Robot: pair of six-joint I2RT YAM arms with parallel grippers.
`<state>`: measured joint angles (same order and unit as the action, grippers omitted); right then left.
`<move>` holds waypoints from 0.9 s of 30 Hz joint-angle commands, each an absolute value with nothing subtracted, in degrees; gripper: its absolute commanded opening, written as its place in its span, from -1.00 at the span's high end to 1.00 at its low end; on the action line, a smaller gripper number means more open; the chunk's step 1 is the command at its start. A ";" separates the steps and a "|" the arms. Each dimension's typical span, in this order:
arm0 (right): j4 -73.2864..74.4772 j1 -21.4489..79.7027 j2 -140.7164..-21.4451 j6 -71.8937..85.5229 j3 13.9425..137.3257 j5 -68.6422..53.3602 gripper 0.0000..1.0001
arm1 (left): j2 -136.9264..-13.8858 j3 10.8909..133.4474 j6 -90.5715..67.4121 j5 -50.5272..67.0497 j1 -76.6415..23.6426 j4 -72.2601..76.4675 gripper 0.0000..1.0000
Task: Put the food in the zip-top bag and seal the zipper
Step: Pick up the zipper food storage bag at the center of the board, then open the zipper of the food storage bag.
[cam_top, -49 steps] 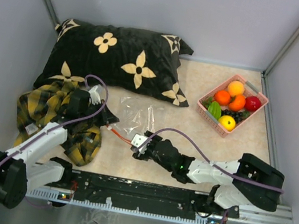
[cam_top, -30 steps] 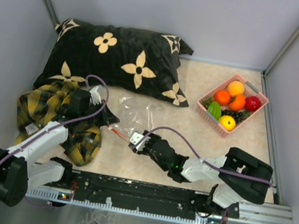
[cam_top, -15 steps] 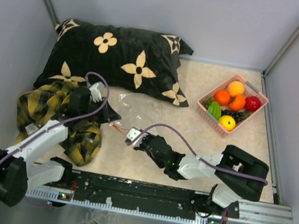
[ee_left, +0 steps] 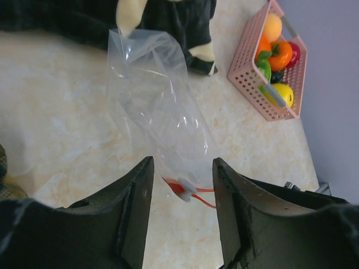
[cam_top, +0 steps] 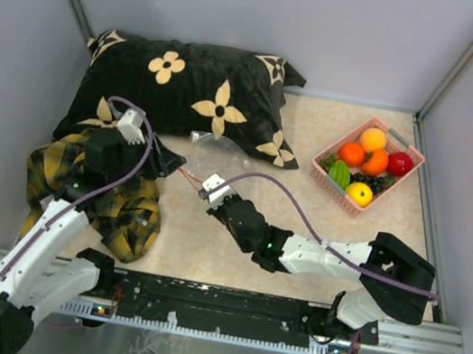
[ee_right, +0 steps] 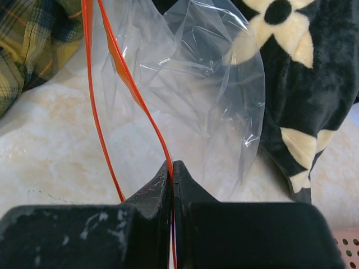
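Two hands meet at the clear crinkly zip-top bag (ee_left: 154, 95). The bag sits left of the worktop's middle, just in front of the black pillow with cream flower shapes (cam_top: 196, 92). The right hand (ee_right: 172, 168) is clenched on the red-orange zipper strip (ee_right: 126, 84), jaws pressed together with the strip running out between them. The left hand (ee_left: 181, 165) is released: its jaws stand apart, the bag's zipper end shows in the gap, and nothing appears pinched. All the toy fruits (cam_top: 362, 167) sit in the pink plastic basket (cam_top: 319, 164) near the far right corner. The bag is empty.

Hazards from this state:
1. Strip slip. The right hand holds only a thin strip, so a sideways pull is likely to draw it out of the jaws.
2. Mouth collapse. With the other side unsupported, the film is likely to fold together and block any fruit.
3. Snagging. The pillow on the far side and the yellow-black plaid cloth (cam_top: 132, 223) at the left edge lie close to the bag. A swing toward either could drag fabric.

Clearance: bare worktop (cam_top: 321, 219) runs from the bag toward the basket and down to the near edge on the right half. This is judged the widest lane for movement. The left edge and far left corner are crowded.
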<state>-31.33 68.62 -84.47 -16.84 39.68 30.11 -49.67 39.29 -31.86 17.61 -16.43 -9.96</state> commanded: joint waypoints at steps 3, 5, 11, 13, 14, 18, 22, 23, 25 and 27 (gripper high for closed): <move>-23.20 69.08 -81.36 -5.19 44.69 33.10 1.00 | -42.16 42.84 -30.26 9.01 -16.85 -13.82 -0.09; -21.13 69.08 -80.55 -1.78 45.66 33.49 1.00 | -40.30 42.89 -30.46 8.05 -16.87 -14.28 -0.10; -11.48 69.08 -79.89 11.77 51.62 36.49 1.00 | -38.15 37.99 -36.44 15.62 -16.87 -9.31 -0.09; -9.93 69.09 -79.83 16.96 52.85 38.02 1.00 | -38.17 35.82 -39.34 18.43 -17.00 -6.53 -0.08; -9.63 69.08 -79.81 18.74 53.10 38.45 1.00 | -38.23 34.90 -40.36 19.23 -17.11 -5.19 -0.07; -9.36 69.08 -79.33 25.25 53.64 38.96 1.00 | -38.13 33.73 -41.70 18.93 -17.72 -4.18 -0.27; -8.59 69.12 -79.28 29.25 55.08 38.32 1.00 | -39.09 33.48 -42.32 19.56 -18.74 -3.25 -0.39; -8.61 69.08 -79.35 29.69 55.45 38.06 1.00 | -39.37 33.22 -42.61 19.74 -19.25 -2.56 -0.39; -8.70 69.08 -79.60 30.30 55.99 38.13 1.00 | -39.82 32.85 -43.09 19.48 -20.38 -1.45 -0.40; -8.91 69.10 -79.78 30.97 56.19 38.25 1.00 | -40.63 32.70 -42.97 18.18 -21.83 -0.92 -0.40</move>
